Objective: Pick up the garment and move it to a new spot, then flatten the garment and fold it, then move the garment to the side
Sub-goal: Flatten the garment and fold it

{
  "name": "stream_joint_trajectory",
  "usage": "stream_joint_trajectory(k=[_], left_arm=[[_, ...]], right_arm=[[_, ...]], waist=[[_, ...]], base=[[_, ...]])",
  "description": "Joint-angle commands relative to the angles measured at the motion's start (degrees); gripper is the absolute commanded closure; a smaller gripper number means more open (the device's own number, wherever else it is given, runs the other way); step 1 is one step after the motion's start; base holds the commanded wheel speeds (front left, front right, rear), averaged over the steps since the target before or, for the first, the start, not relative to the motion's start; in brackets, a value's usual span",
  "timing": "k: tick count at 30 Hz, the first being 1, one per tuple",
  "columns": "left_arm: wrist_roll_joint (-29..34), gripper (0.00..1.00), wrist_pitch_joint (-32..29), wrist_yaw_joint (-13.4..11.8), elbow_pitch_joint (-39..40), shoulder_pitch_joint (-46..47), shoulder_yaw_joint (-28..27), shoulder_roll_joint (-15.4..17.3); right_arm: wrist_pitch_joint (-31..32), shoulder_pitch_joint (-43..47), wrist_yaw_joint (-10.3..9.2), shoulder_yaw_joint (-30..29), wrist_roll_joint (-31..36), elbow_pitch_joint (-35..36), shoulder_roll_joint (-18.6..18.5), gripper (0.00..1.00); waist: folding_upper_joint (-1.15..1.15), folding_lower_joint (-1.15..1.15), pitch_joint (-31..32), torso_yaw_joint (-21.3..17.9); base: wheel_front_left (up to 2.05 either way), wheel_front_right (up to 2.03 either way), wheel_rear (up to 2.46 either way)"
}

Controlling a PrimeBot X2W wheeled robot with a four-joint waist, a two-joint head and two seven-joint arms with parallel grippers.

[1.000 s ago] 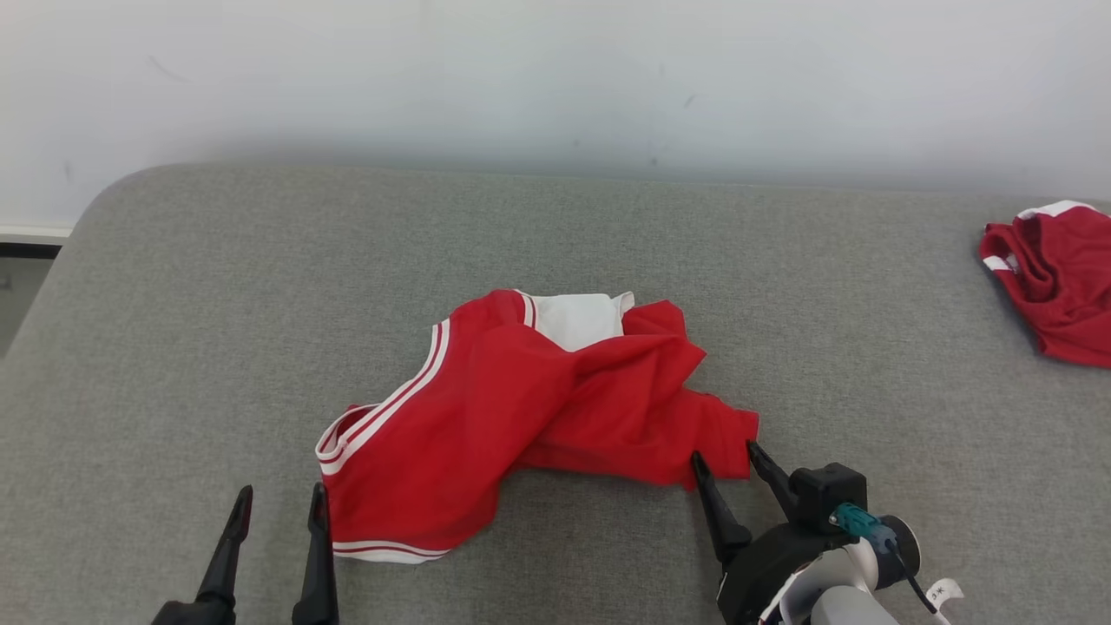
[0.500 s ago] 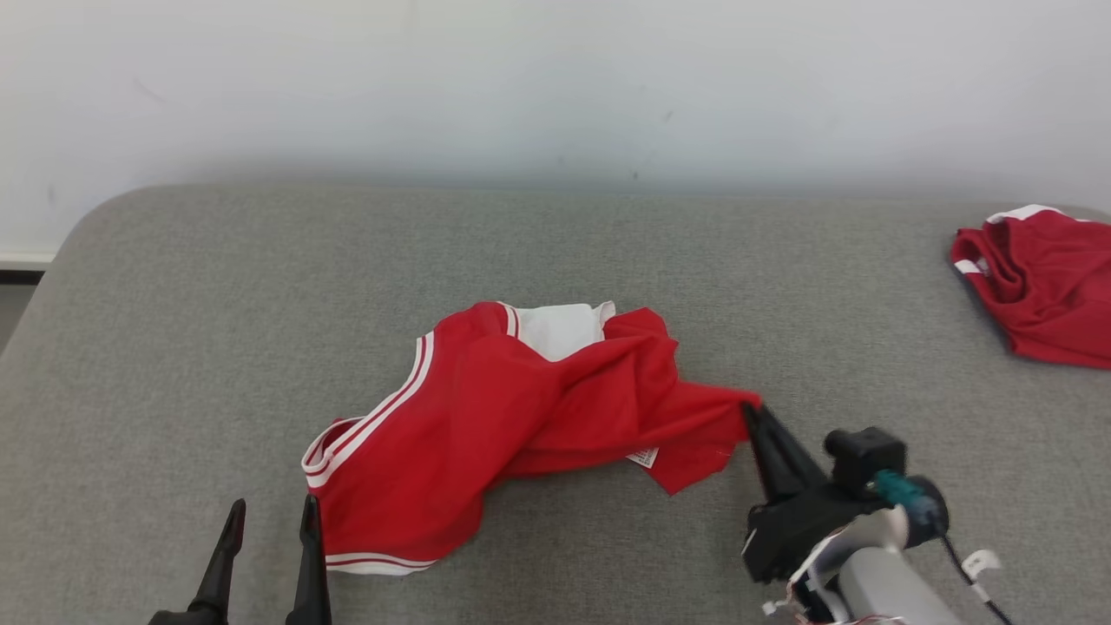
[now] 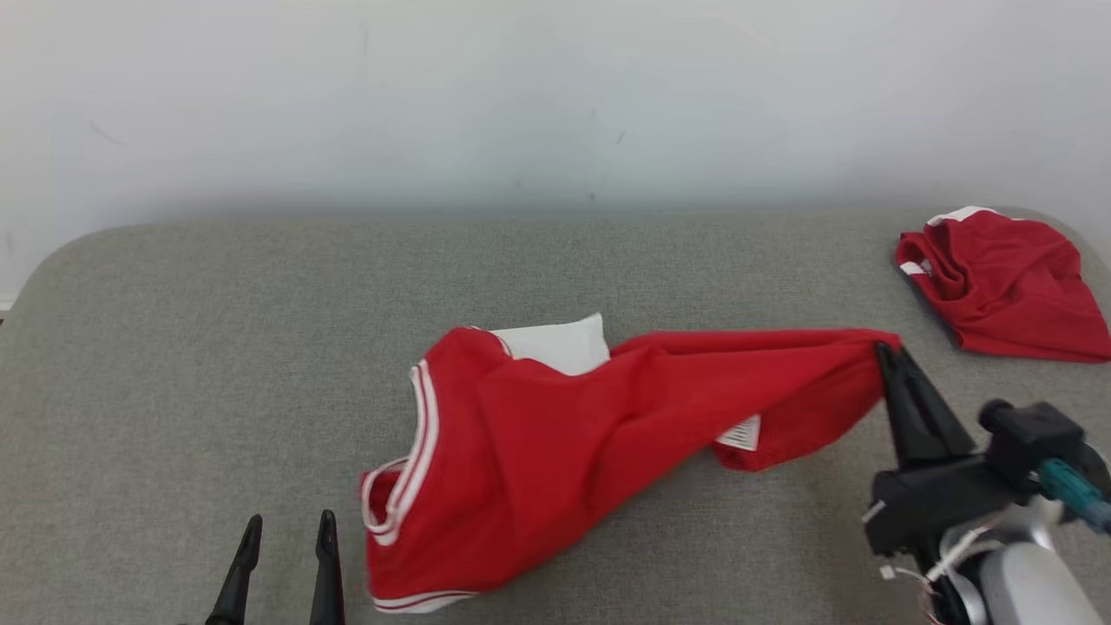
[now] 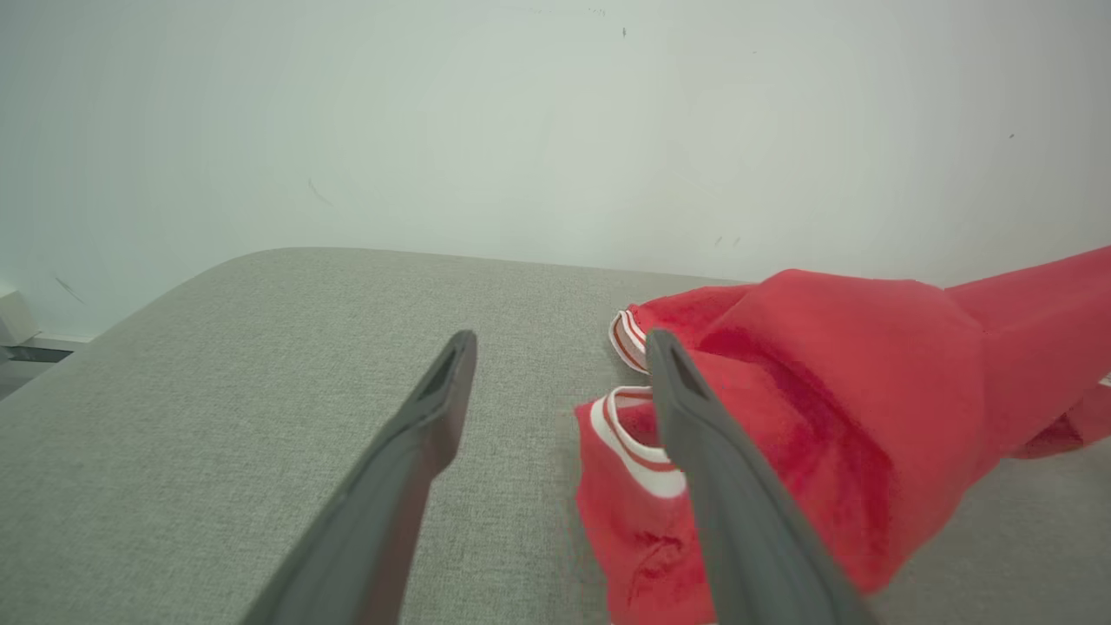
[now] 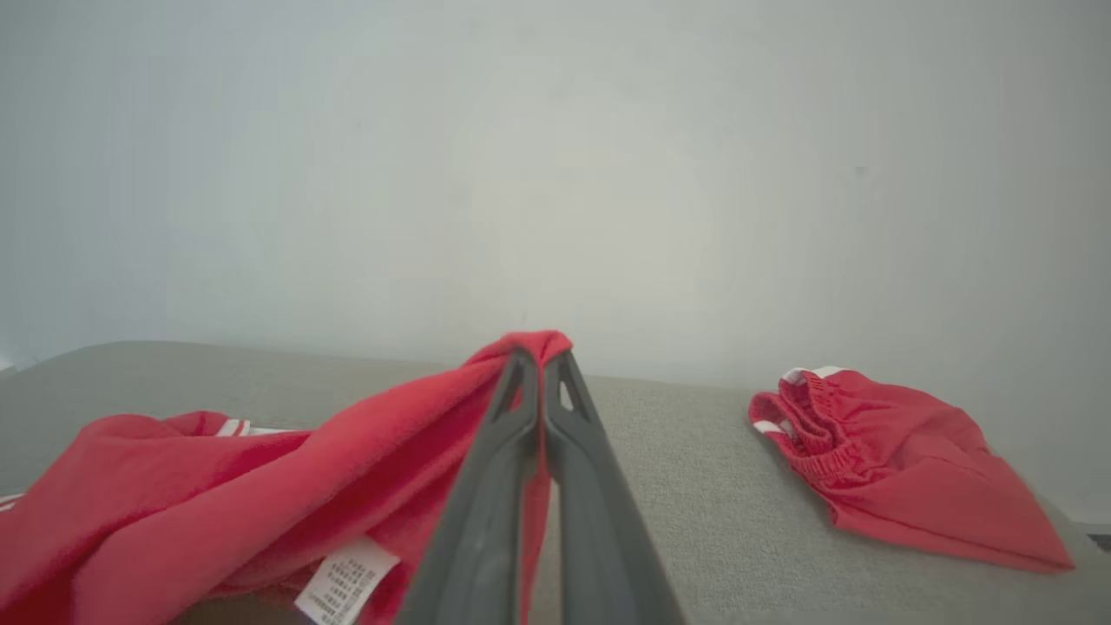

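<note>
Where the right hand [image 3: 887, 354] pinches it, the red garment [image 3: 564, 434] stretches taut.

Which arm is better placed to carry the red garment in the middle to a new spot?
Right. The right gripper is shut on a corner of the red garment, holding it stretched above the grey cushion. The left gripper stands open beside the striped trim, gripping nothing.

Garment [image 3: 555, 434]: red, white double-stripe trim at the edges, one plain white panel; its label [image 3: 739, 431] white with dark print. Second garment [image 3: 1007, 295]: red, white trim. Surface [image 3: 217, 347] grey, fine woven texture; wall [image 3: 521, 95] off-white with faint dark marks.
</note>
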State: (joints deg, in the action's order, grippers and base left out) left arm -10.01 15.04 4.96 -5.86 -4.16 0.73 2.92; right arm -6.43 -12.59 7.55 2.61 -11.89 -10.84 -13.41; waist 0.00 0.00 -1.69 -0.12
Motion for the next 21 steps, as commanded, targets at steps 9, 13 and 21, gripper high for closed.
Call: stream_joint_trajectory(k=[9,13,21], left_arm=[[-1.3,0.0,0.1,0.1,-0.5,-0.2,0.2,-0.1],[-1.4,0.0,0.1,0.2,-0.9,0.6,0.8,-0.1],[-0.8,0.0,0.1,0.5,-1.5,0.5,1.3,-0.1]], right_arm=[[8.3,9.6,-0.17,-4.7,0.1,14.1,2.7,1.0],[8.8,10.3,-0.17,-5.5,0.1,13.6,2.9,1.0],[6.1,8.5,-0.16,-6.7,0.5,6.0,3.0,0.0]], waist=[[0.0,0.0,-0.9,0.4],[0.0,0.0,-1.1,1.1],[0.0,0.0,-0.7,1.9]], base=[[0.0,0.0,0.0],[0.0,0.0,0.0],[0.0,0.0,0.0]])
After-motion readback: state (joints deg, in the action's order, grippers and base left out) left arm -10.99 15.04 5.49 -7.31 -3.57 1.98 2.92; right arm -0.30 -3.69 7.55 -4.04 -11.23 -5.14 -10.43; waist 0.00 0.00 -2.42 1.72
